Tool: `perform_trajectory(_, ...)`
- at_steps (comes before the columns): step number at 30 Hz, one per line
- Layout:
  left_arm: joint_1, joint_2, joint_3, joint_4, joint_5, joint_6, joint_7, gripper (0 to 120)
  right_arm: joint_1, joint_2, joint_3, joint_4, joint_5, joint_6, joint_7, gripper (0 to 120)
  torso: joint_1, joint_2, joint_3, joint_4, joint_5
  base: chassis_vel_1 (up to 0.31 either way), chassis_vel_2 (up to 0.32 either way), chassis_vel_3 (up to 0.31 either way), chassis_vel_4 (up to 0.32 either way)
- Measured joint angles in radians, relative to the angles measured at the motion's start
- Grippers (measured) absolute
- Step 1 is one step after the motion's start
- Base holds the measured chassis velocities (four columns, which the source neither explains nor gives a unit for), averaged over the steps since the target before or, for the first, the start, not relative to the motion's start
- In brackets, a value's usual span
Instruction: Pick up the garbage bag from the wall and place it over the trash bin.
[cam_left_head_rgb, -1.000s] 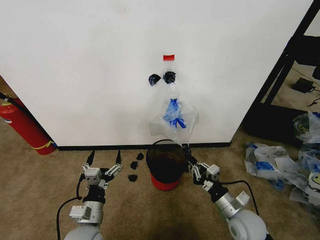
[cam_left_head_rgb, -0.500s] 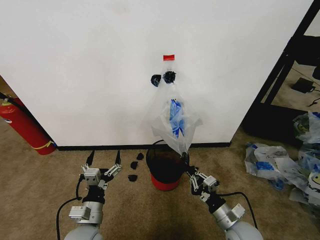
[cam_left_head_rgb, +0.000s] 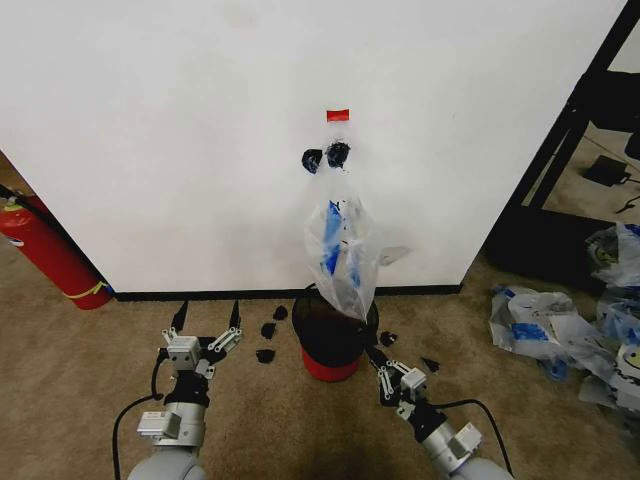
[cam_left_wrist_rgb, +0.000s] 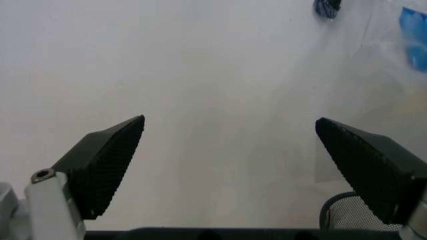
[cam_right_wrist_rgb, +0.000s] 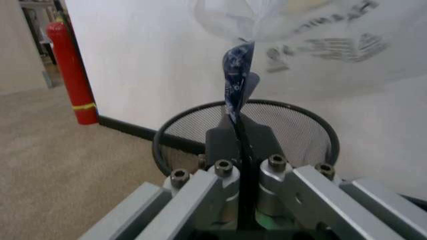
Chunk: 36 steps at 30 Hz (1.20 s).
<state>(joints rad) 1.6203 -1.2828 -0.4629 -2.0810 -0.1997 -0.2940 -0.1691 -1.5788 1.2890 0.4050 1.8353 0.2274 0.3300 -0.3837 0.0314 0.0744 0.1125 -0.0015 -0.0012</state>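
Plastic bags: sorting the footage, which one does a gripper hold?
The garbage bag hanging on the wall; the right gripper pinches its blue handle. The heaped bags lie untouched on the carpet.

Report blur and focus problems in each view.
Head view: sharp throughout, garbage bag and trash bin crisp. Left wrist view: left gripper fingers dark and soft, wall washed out, bag hazy. Right wrist view: right gripper body close-up blurred, bag's print smeared, fire extinguisher soft.

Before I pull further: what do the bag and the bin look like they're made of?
The garbage bag looks like thin translucent plastic film: the wall shows through it and it crumples. The trash bin looks like black wire mesh, probably metal, with a solid rim and a red base.
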Motion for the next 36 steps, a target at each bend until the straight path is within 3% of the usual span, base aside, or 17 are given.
perform_trajectory(8, -0.002, 0.005, 0.007, -0.005, 0.000, 0.003, -0.002, 100, 0.016, 0.007, -0.004, 0.024, 0.028, -0.010, 0.022, 0, 0.000, 0.000, 0.000, 0.0001, -0.0001, 0.000, 0.000, 0.000, 0.000)
perform_trajectory(14, -0.016, 0.070, 0.053, -0.085, -0.026, 0.071, -0.024, 100, 0.050, 0.002, -0.004, 0.077, 0.100, -0.041, 0.049, 0, 0.000, 0.000, 0.000, 0.0002, -0.0002, 0.000, 0.000, 0.000, 0.000)
perform_trajectory(17, -0.050, 0.154, 0.074, -0.152, -0.075, 0.149, -0.046, 100, 0.064, -0.007, -0.004, 0.101, 0.128, -0.058, 0.060, 0, 0.000, 0.000, 0.000, 0.0001, -0.0002, 0.000, 0.000, 0.000, 0.000)
perform_trajectory(19, -0.088, 0.250, 0.078, -0.212, -0.120, 0.224, -0.072, 100, 0.080, -0.016, -0.012, 0.103, 0.128, -0.064, 0.065, 0, 0.000, 0.000, 0.000, -0.0006, -0.0005, 0.000, 0.000, 0.000, 0.000)
perform_trajectory(21, -0.140, 0.376, 0.072, -0.287, -0.212, 0.337, -0.117, 100, 0.108, -0.027, -0.043, 0.089, 0.123, -0.071, 0.070, 0, 0.000, 0.000, 0.000, 0.0009, 0.0008, 0.000, 0.000, 0.000, 0.000)
perform_trajectory(23, -0.163, 0.408, 0.074, -0.300, -0.243, 0.368, -0.128, 100, 0.111, -0.028, -0.048, 0.086, 0.119, -0.072, 0.071, 0, 0.000, 0.000, 0.000, 0.0008, 0.0005, 0.000, 0.000, 0.000, 0.000)
perform_trajectory(27, -0.378, 0.589, 0.171, -0.336, -0.406, 0.568, -0.185, 100, 0.112, -0.023, -0.053, 0.072, 0.094, -0.071, 0.072, 0, 0.000, 0.000, 0.000, -0.0002, -0.0004, 0.000, 0.000, 0.000, 0.000)
perform_trajectory(29, -0.574, 0.661, 0.301, -0.335, -0.488, 0.689, -0.213, 100, 0.108, -0.018, -0.048, 0.072, 0.086, -0.070, 0.072, 0, 0.000, 0.000, 0.000, -0.0001, 0.0003, 0.000, 0.000, 0.000, 0.000)
perform_trajectory(31, -0.636, 0.673, 0.348, -0.333, -0.517, 0.728, -0.221, 100, 0.107, -0.017, -0.046, 0.072, 0.084, -0.069, 0.072, 0, 0.000, 0.000, 0.000, -0.0002, 0.0002, 0.000, 0.000, 0.000, 0.000)
perform_trajectory(34, -0.998, 0.666, 0.602, -0.284, -0.727, 0.926, -0.327, 100, 0.098, -0.017, -0.033, 0.074, 0.080, -0.068, 0.072, 0, 0.000, 0.000, 0.000, 0.0000, 0.0002, 0.000, 0.000, 0.000, 0.000)
perform_trajectory(36, -1.187, 0.631, 0.758, -0.227, -0.789, 0.989, -0.374, 100, 0.093, -0.016, -0.024, 0.076, 0.078, -0.067, 0.072, 0, 0.000, 0.000, 0.000, -0.0003, 0.0001, 0.000, 0.000, 0.000, 0.000)
